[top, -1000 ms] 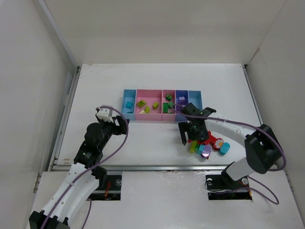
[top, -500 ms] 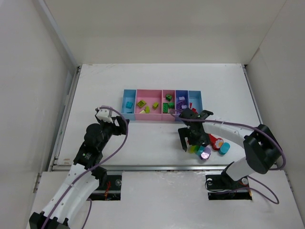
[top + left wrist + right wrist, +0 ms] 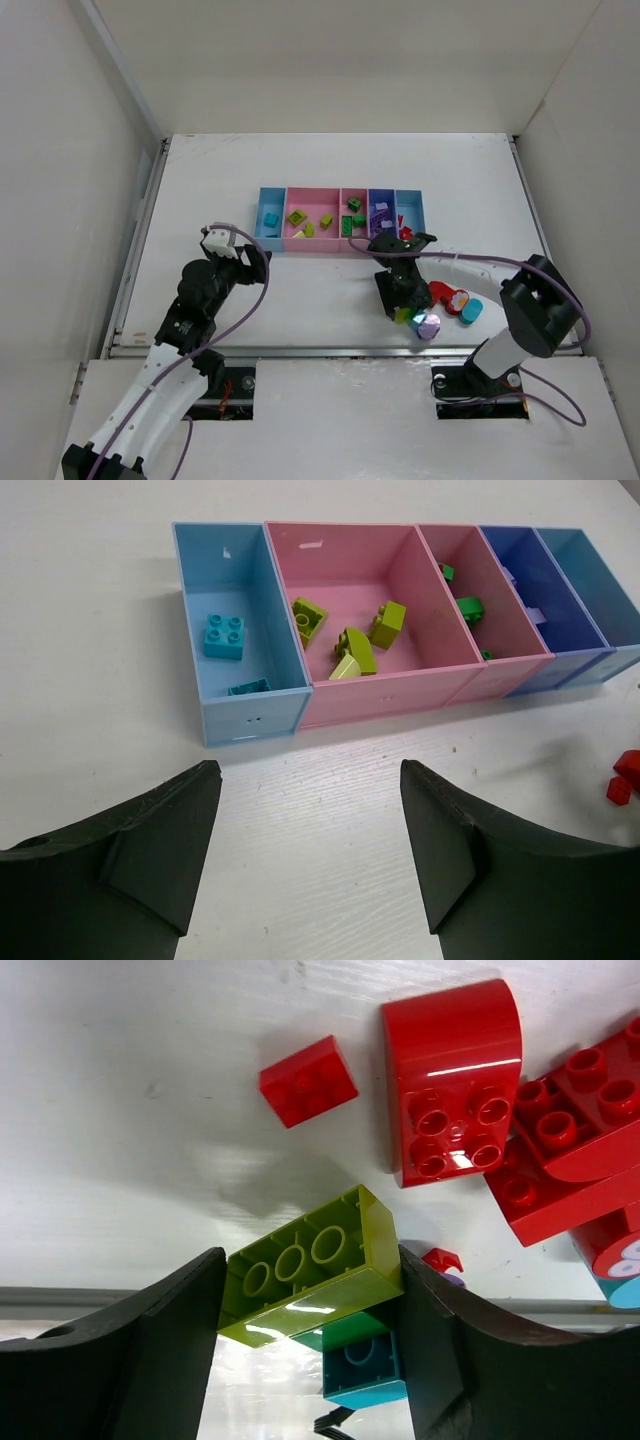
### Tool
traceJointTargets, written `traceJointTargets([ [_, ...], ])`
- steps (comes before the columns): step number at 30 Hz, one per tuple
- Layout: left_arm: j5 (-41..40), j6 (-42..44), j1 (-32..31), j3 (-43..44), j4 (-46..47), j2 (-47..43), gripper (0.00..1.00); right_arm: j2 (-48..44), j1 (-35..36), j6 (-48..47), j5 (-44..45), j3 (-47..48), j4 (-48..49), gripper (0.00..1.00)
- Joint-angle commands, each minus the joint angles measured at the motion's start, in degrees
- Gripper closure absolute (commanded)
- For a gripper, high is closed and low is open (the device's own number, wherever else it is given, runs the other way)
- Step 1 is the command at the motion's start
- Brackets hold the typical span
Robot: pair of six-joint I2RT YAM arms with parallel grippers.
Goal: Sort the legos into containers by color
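The containers (image 3: 340,247) stand in a row mid-table and also show in the left wrist view (image 3: 255,715). They hold cyan (image 3: 224,637), lime (image 3: 350,648) and green (image 3: 468,607) legos. Loose legos lie near the front right: red (image 3: 445,293), purple (image 3: 428,324) and cyan (image 3: 470,311). My right gripper (image 3: 399,306) is at the left side of this pile. In the right wrist view its gripper (image 3: 310,1265) is shut on a lime-yellow brick (image 3: 320,1280), one finger on each end. A green and cyan brick (image 3: 365,1370) sits under it. My left gripper (image 3: 310,780) is open and empty in front of the bins.
A rounded red brick (image 3: 455,1080) and a small red piece (image 3: 308,1080) lie just beyond the held brick. The table's front edge (image 3: 330,350) runs close in front of the pile. White walls enclose the table on three sides.
My right gripper has moved toward the front edge, onto the left of the pile, and its fingers now bracket the lime-yellow brick. The left arm has not moved.
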Motion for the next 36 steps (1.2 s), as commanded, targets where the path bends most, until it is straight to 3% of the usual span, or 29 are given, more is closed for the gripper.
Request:
traceJointTargets([
  [1, 0.1, 0.0, 0.3, -0.1, 3.3, -0.7, 0.3, -0.7, 1.2, -0.3, 1.6, 4.5, -1.0, 0.46],
  [6, 0.1, 0.0, 0.3, -0.1, 3.3, -1.3, 0.3, 0.9, 3.4, -2.1, -0.6, 10.8, 1.4, 0.57],
  [19, -0.9, 0.0, 0.3, -0.1, 3.3, -1.8, 0.3, 19.8, 7.3, -9.9, -4.9, 31.1, 8.5, 0.54],
  [24, -0.9, 0.0, 0.3, -0.1, 3.3, -1.8, 0.3, 25.1, 9.7, -11.7, -4.9, 36.1, 9.0, 0.41],
  [27, -0.9, 0.0, 0.3, -0.1, 3.3, -1.8, 0.3, 25.1, 9.7, -12.2, -6.0, 36.2, 9.5, 0.21],
  [28, -0.9, 0.0, 0.3, -0.1, 3.3, -1.8, 0.3, 24.4, 9.7, -12.7, -6.0, 36.2, 9.5, 0.0],
  [36, -0.9, 0.0, 0.3, -0.1, 3.3, -1.8, 0.3, 8.5, 9.7, -10.5, -0.8, 31.9, 11.8, 0.0],
])
